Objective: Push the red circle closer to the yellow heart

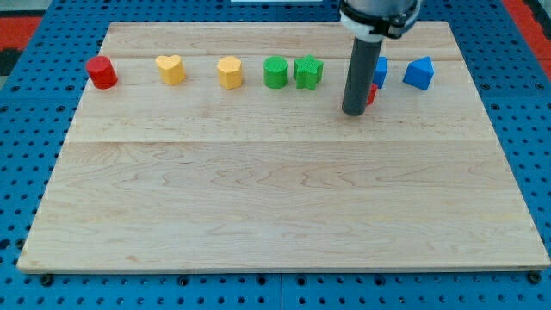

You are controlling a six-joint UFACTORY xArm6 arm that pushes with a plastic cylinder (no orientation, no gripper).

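The wooden board (275,189) carries a row of blocks along the view's top. My rod has no jaws and holds nothing; my tip (353,112) rests well to the view's right, touching or just beside a small red block (372,93) and a partly hidden blue block (380,69). The red circle (102,72) sits at far left, near the yellow heart (170,69). Crossing over risks scattering the yellow hexagon (230,72), green circle (275,72) and green star (308,71).
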